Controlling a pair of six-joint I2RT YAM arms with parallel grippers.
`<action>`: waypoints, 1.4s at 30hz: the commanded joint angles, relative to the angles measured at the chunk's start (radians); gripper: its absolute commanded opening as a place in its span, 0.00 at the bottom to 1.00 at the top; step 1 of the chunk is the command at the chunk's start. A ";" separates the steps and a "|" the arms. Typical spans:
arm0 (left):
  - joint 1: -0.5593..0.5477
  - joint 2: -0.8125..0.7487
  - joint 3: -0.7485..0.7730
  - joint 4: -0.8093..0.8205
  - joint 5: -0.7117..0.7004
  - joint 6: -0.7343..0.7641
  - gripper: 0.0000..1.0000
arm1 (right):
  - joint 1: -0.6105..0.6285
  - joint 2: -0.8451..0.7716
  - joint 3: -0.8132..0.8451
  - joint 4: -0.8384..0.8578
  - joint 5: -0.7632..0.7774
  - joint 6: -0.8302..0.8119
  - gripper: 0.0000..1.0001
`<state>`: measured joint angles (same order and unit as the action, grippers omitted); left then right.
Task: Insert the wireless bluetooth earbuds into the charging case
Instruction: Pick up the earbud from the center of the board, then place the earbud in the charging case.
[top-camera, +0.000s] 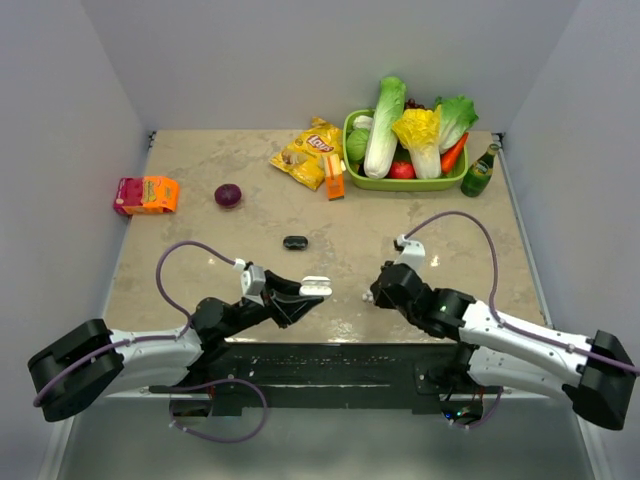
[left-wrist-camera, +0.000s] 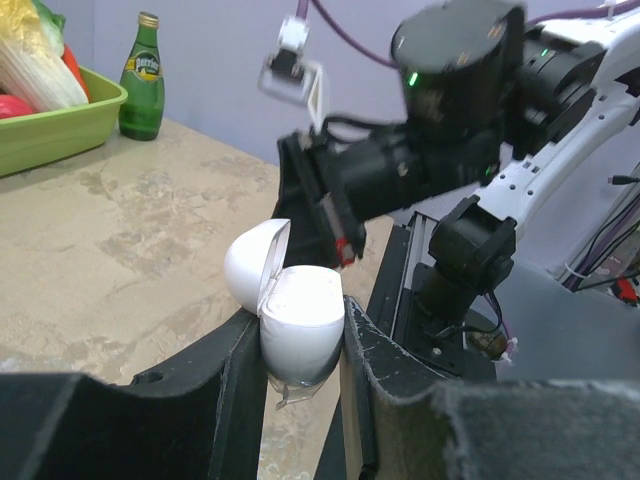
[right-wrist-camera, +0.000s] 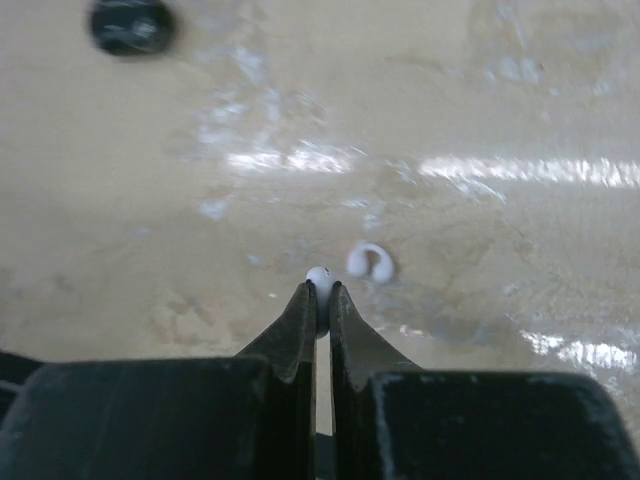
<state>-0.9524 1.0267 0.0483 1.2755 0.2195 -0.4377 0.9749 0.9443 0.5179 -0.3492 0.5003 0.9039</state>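
White-grey earbud (right-wrist-camera: 318, 277), a tiny glossy bead, sits pinched at the very tips of the right gripper (right-wrist-camera: 318, 296); its two black fingers (right-wrist-camera: 296, 330) are drawn together on it with only a thin slit between them. The bud is held in the air above the surface. Just beside it, to the right, a second white earbud (right-wrist-camera: 370, 262) with a curled hook shape lies on the beige marble-patterned tabletop (right-wrist-camera: 480, 110).

To the left, the left gripper (left-wrist-camera: 300, 345) clamps a white egg-shaped plastic charging case (left-wrist-camera: 300, 320) between its black fingers. The case's lid is swung open toward the back of the table, and the case is held above the table's near edge, close to the right gripper but apart from it.

Further out, near the table's middle, a small black pill-shaped case (top-camera: 295, 242) lies alone.

Beyond that, on the left, stand an orange-and-pink packet (top-camera: 147, 195) and a dark red onion (top-camera: 228, 195). At the back lie a yellow crisp bag (top-camera: 308, 152) and a small orange box (top-camera: 334, 180), next to a green plastic basket (top-camera: 405, 183) filled with vegetables. A green glass bottle (top-camera: 480, 172) stands just right of the basket.
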 joint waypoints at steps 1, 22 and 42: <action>-0.008 -0.025 -0.191 0.217 -0.035 0.013 0.00 | -0.002 -0.058 0.236 -0.098 -0.089 -0.273 0.00; 0.007 -0.073 -0.143 0.082 0.274 -0.004 0.00 | 0.277 0.125 0.784 -0.464 -0.365 -0.864 0.00; 0.032 0.141 0.059 0.067 0.563 -0.081 0.00 | 0.367 0.151 0.786 -0.502 -0.520 -0.948 0.00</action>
<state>-0.9306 1.1622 0.0494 1.2842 0.7090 -0.4828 1.3060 1.0863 1.2739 -0.8623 0.0189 -0.0166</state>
